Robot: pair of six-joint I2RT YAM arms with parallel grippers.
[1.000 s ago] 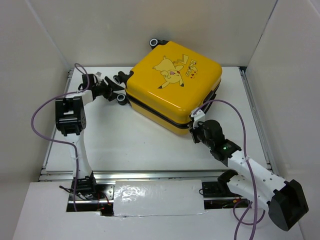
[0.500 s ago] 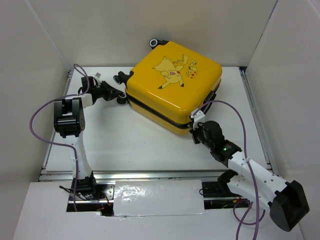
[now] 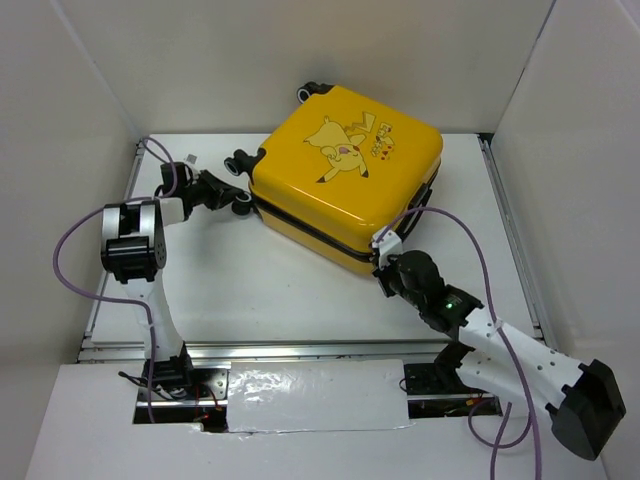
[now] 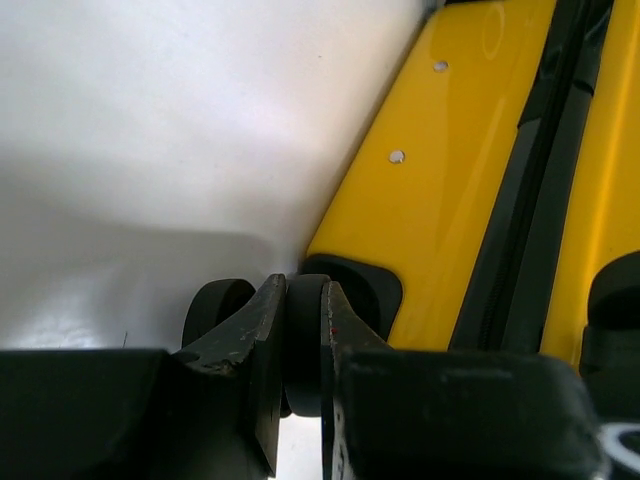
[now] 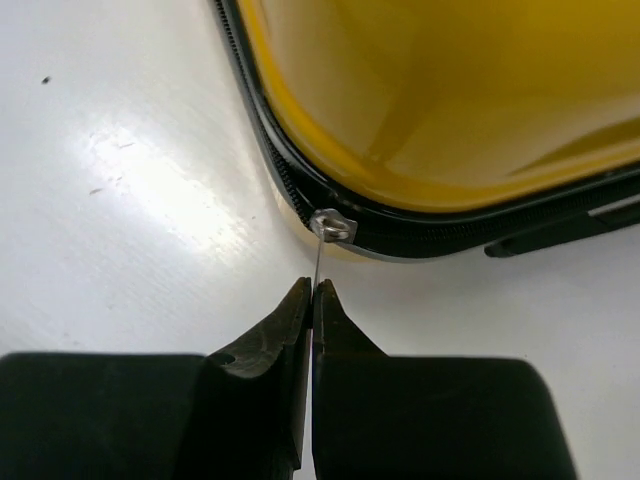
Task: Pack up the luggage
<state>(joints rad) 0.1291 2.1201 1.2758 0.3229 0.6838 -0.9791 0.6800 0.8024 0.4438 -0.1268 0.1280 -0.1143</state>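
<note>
Bright-yellow hard-shell suitcase [image 3: 345, 170] braced by left pincer [image 4: 303, 290] clenched on black wheel [image 4: 305, 350]; right pincer [image 5: 312, 290] clenched on thin silver zip tab [image 5: 318, 262], best drawn steadily along the black zip track [image 5: 262, 150]

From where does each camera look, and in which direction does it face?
Top external: above and behind the arms, looking down on the table and yellow luggage; both arms show.
Left wrist: low beside the luggage, facing its side; left hand shut on a black wheel.
Right wrist: low at its near corner, facing the zipper pull pinched by the right hand.
Shared: both wrist views show the luggage's black zipper seam.
</note>
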